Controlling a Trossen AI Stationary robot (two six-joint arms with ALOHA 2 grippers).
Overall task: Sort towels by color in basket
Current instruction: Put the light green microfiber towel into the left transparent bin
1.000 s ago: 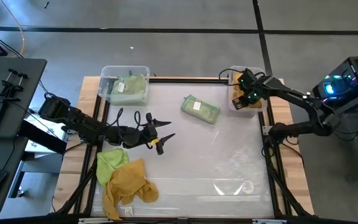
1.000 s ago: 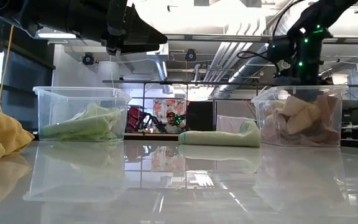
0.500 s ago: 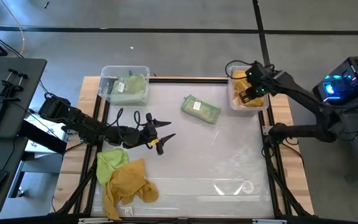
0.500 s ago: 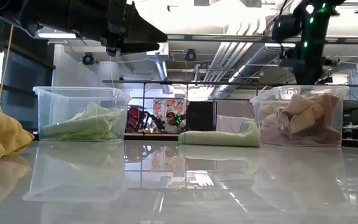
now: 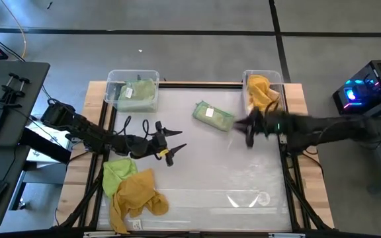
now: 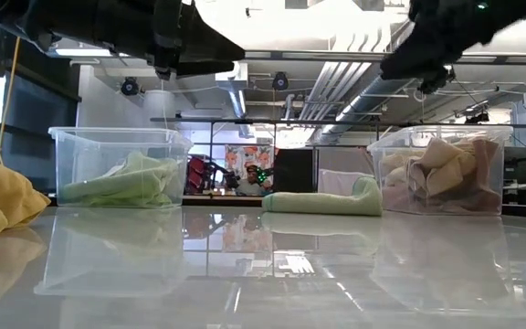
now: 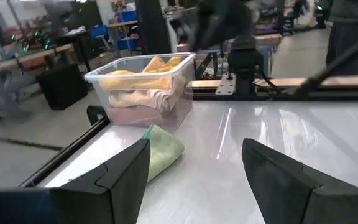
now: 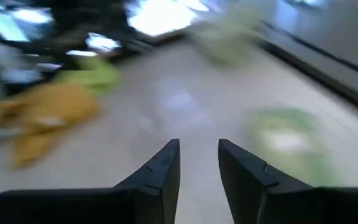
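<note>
- High view showed the folded pale green towel [image 5: 213, 117] lying flat on the glossy white table [image 5: 197, 165], between the two clear plastic bins and apart from both.
- The left clear bin [image 5: 133, 90] held a pale green cloth; the right clear bin [image 5: 263, 92] held mustard yellow and pinkish-tan cloths.
- A loose heap of a lime towel [image 5: 119, 173] and a mustard yellow towel [image 5: 137, 195] lay at the table's near left corner, touching each other.
- The right gripper [image 5: 249, 132] was blurred over the table just beside the right bin and near the folded towel; its fingers [image 8: 160, 171] stood a narrow gap apart with nothing between them.
- The left gripper [image 5: 174, 149] hung above the table's left-middle, fingers [image 7: 126, 168] spread wide and empty, just beyond the heap.
- Judged by look, the towels were light, limp and likely to sag or unfold when lifted; a pinch on a raised fold or edge should hold better than a flat face.
- The heaped pair would probably drag together, so the upper crumpled ridge of one seemed the place to grip.
- Nothing stood between the right gripper and the folded towel; the bin walls would need clearing on any drop.
- A person showed faintly in the room behind the table in the low view.
</note>
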